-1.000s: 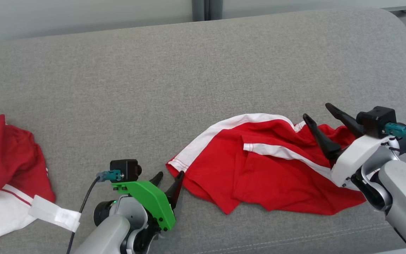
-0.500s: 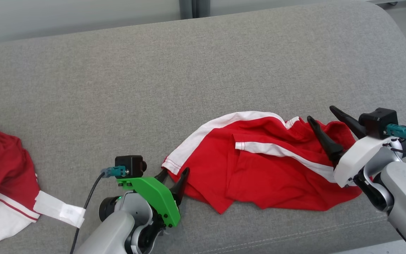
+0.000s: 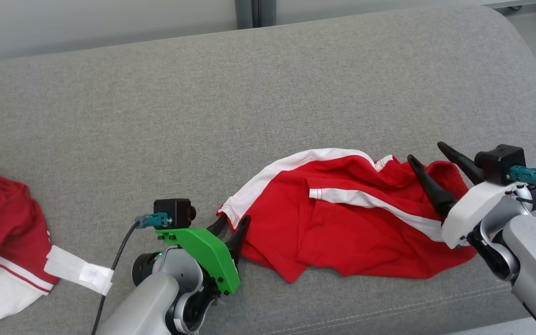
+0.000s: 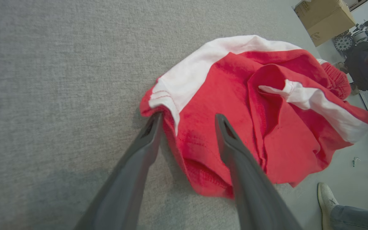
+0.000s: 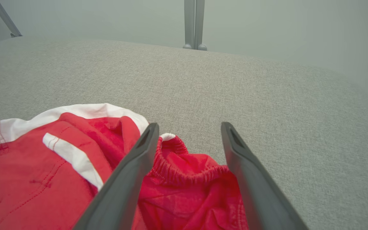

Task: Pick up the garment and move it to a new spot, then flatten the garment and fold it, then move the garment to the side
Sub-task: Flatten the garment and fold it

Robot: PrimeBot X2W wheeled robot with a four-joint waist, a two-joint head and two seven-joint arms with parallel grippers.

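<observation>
In the lower centre-right of the head view, a red garment (image 3: 342, 232) with white bands is lying crumpled on a grey woven sofa cushion (image 3: 203, 107). Its cloth is bunching into soft folds, and a white stripe is crossing its middle.

At the garment's left end, the left gripper (image 3: 234, 219) is standing with its two dark tapered fingers parted. In the left wrist view, the left gripper (image 4: 188, 117) is straddling the white hem corner (image 4: 164, 95): one finger is resting on the cushion and the other on the red cloth, with no pinch showing.

At the right end, the right gripper (image 3: 425, 151) is spreading wide. In its own wrist view, the right gripper (image 5: 190, 125) is framing the gathered elastic waistband (image 5: 184, 174).

At the left edge of the head view, a second garment (image 3: 3, 223), red above white, is lying well apart, with a white label (image 3: 79, 273) on the left arm's cable beside it. At the upper right of the left wrist view a cardboard box (image 4: 324, 16) is sitting, and at the lower right a person's pale shoe (image 4: 326, 199) is standing on the floor.
</observation>
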